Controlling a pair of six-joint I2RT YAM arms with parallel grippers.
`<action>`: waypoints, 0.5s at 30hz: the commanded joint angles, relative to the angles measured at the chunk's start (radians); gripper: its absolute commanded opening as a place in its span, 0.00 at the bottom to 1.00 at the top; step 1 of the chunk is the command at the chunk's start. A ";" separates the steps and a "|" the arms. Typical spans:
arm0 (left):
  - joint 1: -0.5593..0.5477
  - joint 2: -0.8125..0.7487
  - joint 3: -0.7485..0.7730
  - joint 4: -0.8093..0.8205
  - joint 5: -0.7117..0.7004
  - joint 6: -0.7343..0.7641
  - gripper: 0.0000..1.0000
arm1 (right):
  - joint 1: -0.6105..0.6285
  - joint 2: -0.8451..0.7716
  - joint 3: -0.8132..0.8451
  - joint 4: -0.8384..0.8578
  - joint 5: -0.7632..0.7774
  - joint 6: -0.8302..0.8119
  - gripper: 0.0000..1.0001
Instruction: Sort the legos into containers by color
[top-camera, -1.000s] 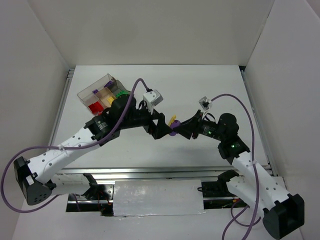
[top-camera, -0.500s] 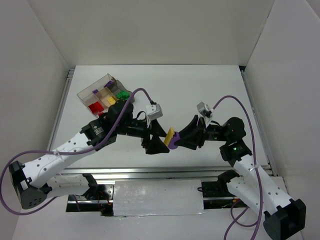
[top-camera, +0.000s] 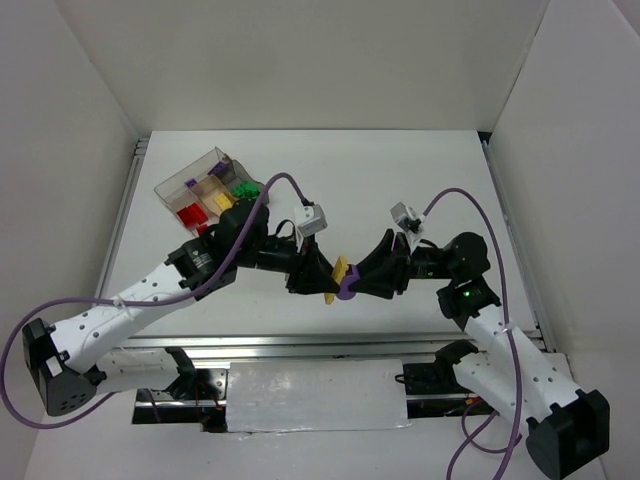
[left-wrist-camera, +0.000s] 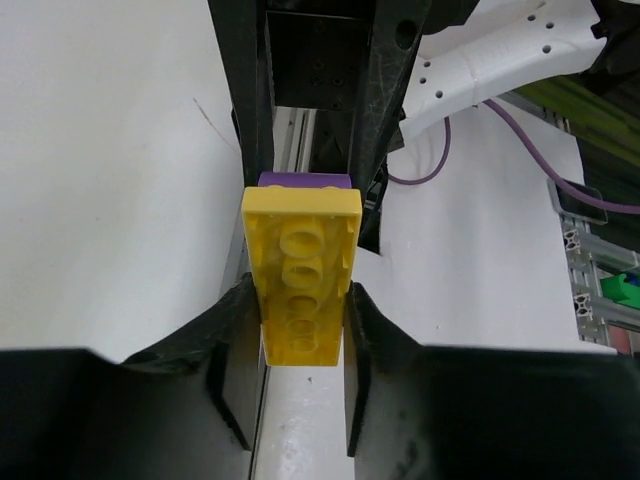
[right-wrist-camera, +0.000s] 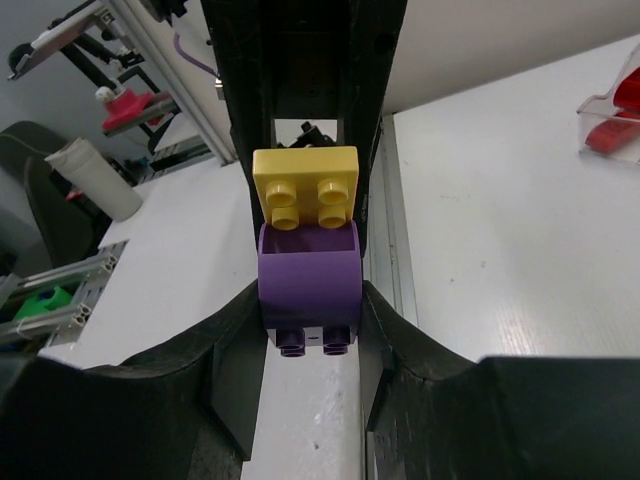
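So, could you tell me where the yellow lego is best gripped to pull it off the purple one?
Pinch the yellow lego by its long side walls at the free end, coming from the side opposite the purple lego. It is long and narrow, and the right gripper holds the purple one at its far end. The left gripper grips it there.

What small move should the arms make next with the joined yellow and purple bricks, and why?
Probably pull them apart. The left gripper is shut on the yellow brick, the right gripper on the purple brick, and the two bricks are joined, so they likely must separate before sorting by color.
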 joint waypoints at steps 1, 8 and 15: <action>-0.010 0.016 0.047 0.057 -0.086 -0.024 0.00 | 0.012 -0.010 0.016 -0.022 0.020 -0.053 0.00; 0.121 -0.186 -0.022 0.060 -0.282 -0.040 0.00 | -0.108 -0.093 -0.060 -0.064 0.068 -0.090 0.00; 0.312 -0.140 0.085 -0.137 -0.763 -0.224 0.00 | -0.163 -0.078 -0.014 -0.149 0.196 -0.088 0.00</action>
